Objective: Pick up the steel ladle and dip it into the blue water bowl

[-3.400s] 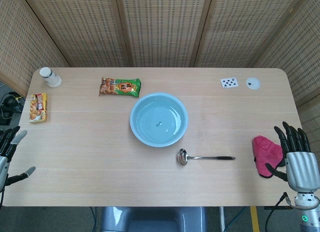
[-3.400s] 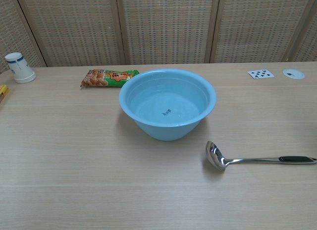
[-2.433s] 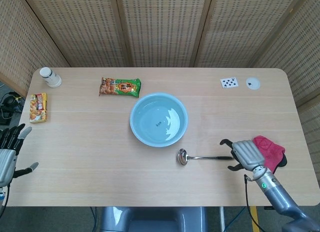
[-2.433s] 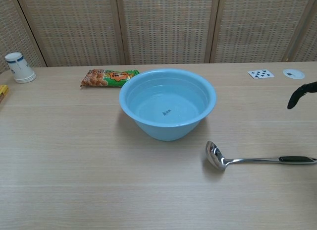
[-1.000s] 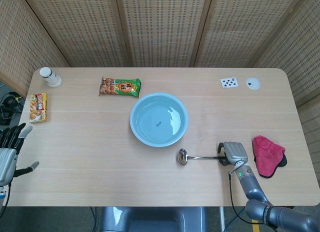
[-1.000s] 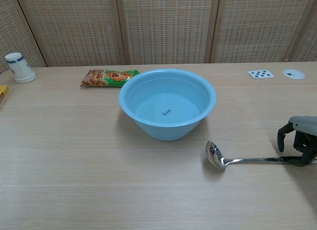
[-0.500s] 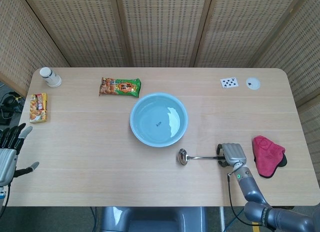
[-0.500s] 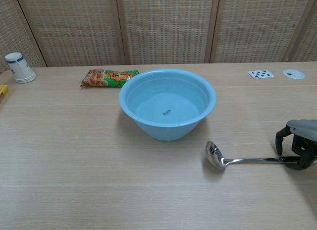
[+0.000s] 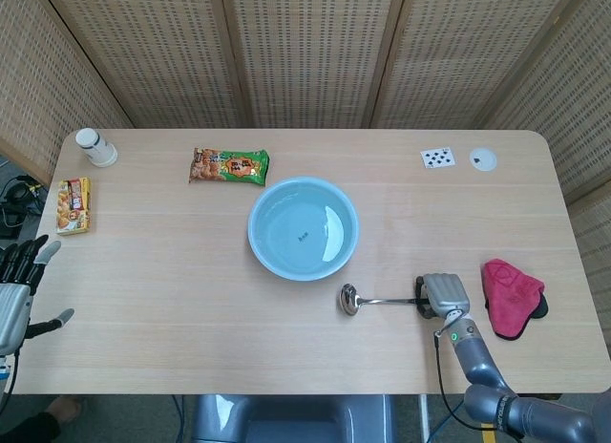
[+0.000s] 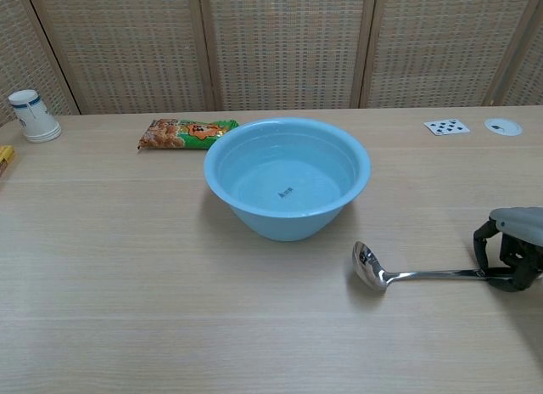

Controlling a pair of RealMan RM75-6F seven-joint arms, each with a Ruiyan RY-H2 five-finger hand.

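Note:
The steel ladle [image 9: 382, 300] lies flat on the table, its cup [image 10: 370, 267] pointing left, just right of and in front of the blue water bowl [image 10: 284, 226]. The bowl [image 9: 256, 235] holds water and stands at the table's middle. My right hand [image 9: 444, 295] sits over the ladle's black handle end, and in the chest view its fingers [image 10: 485, 238] curl down around the handle against the tabletop. My left hand [image 9: 19, 290] hangs beyond the table's left edge, fingers spread, holding nothing.
A red cloth [image 9: 511, 295] lies just right of my right hand. A playing card [image 9: 437, 158] and a white disc [image 9: 483, 158] sit at the back right. A snack packet [image 9: 229, 165], a paper cup [image 9: 95, 147] and a yellow box [image 9: 73, 205] are at the back left.
My right hand came in from the right edge and lowered onto the ladle's handle, and its fingers have curled tighter around it. The ladle stayed put and the left hand moved slightly.

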